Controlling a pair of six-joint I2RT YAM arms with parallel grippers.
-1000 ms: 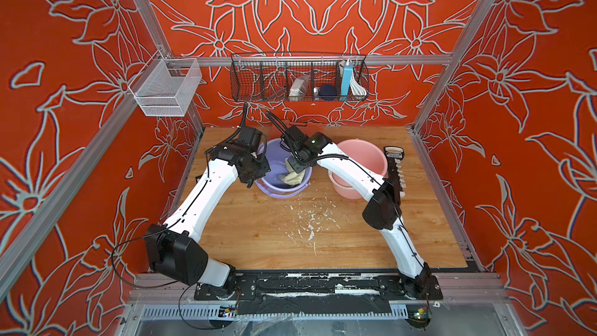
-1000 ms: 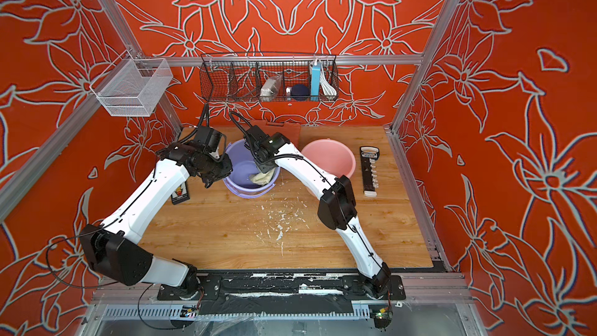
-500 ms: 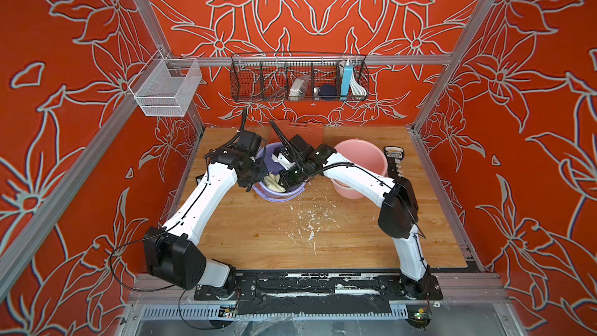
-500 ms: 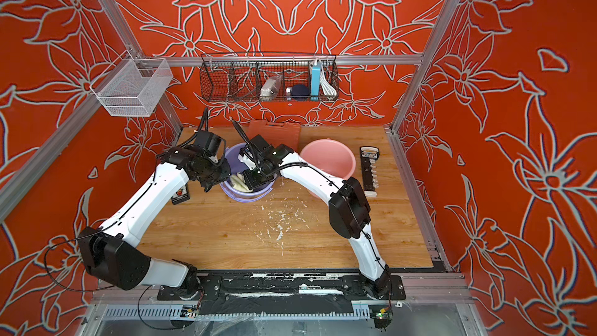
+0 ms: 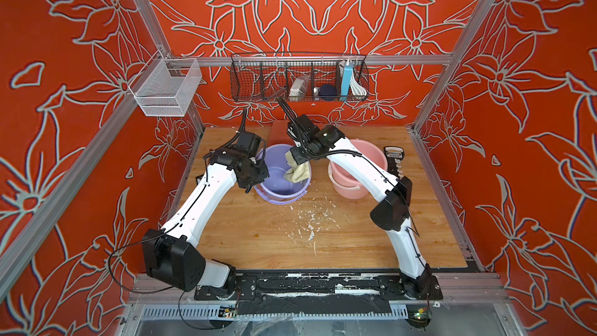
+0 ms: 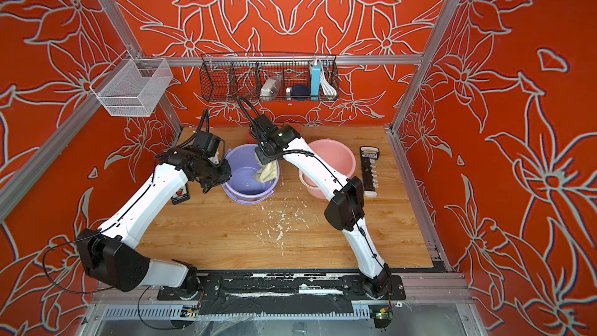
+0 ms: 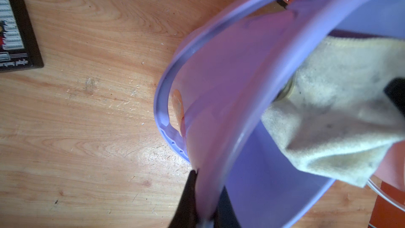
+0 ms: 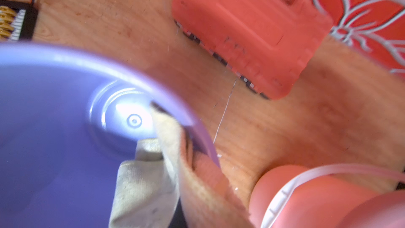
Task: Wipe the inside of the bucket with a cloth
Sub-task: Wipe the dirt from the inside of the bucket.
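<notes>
The left gripper [image 7: 207, 202] is clamped tight on the purple bucket [image 5: 274, 174], one finger on each side of its wall. The right gripper [image 5: 296, 154] pinches the cloth [image 5: 298, 172], which hangs just below it inside the bucket, against the wall nearest it. Wiping seems underway (the floor looks unreached); most of the interior likely remains.

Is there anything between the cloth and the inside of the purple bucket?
Nothing visible. The cloth, held by the right gripper, hangs inside the bucket, beside its wall. The left gripper clamps the rim on the opposite side.
</notes>
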